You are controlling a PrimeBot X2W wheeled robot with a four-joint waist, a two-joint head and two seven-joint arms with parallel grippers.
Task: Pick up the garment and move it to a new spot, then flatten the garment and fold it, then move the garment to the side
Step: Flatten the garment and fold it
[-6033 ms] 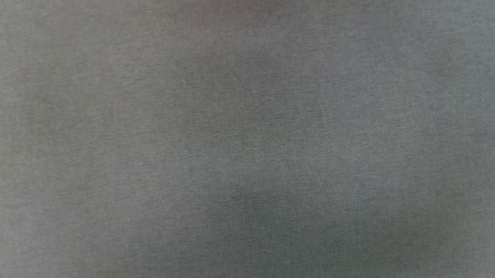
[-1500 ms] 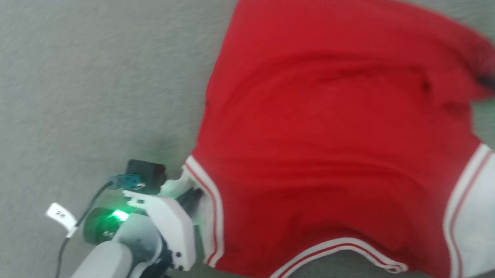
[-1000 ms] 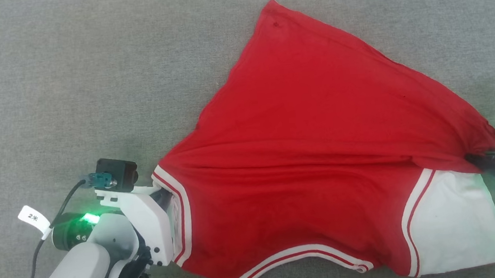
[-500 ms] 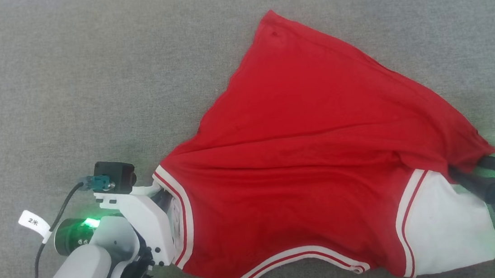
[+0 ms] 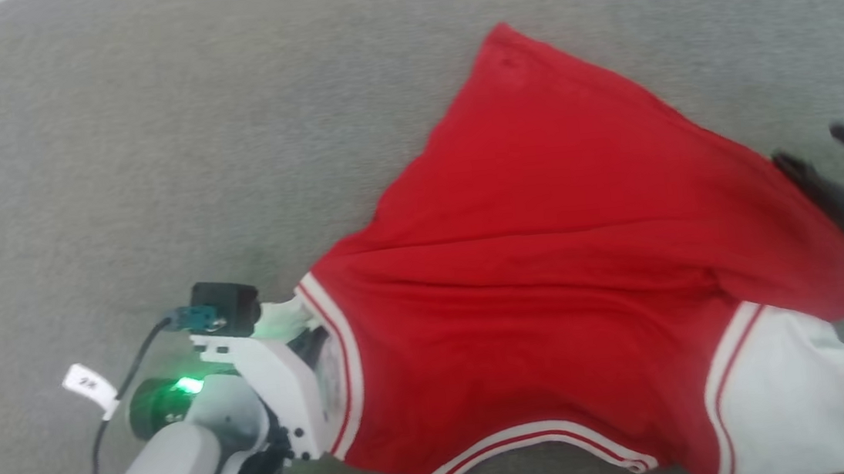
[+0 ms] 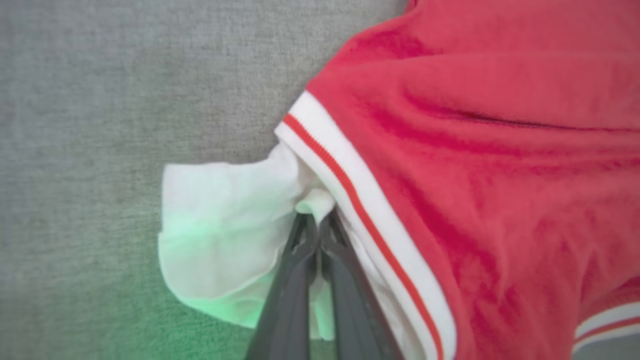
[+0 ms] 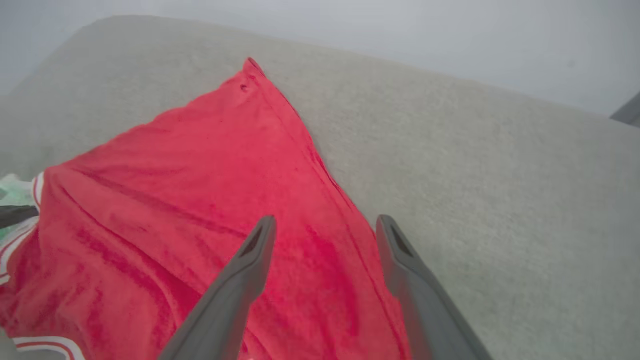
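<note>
The garment (image 5: 564, 270) – a bright red, soft jersey shirt with white sleeves and white bands carrying thin red stripes – lies spread on the table (image 5: 151, 155), which is covered in grey woven cloth. One red corner points toward the far edge and the striped neckline sits at the near edge. The left claw (image 6: 315, 220) is pressed closed on a fold of the white left sleeve (image 6: 220, 235), right where that sleeve meets the striped band; in the head view its dark fingers are tucked against the garment's left edge. Behind them are the white wrist housing (image 5: 290, 393), a small black camera (image 5: 223, 306) and a glowing green light (image 5: 188, 385), which tints the sleeve greenish. The right claw (image 5: 812, 145) stands wide and holds nothing. In its own wrist view the garment's right-hand edge runs up between the two long dark fingers (image 7: 250, 260), one over red cloth, the other over bare grey table. From the head view its nearer fingertip sits just at the red edge – whether it touches the cloth I cannot tell. The white right sleeve (image 5: 793, 395) lies flat at the near right, apart from that claw.
</note>
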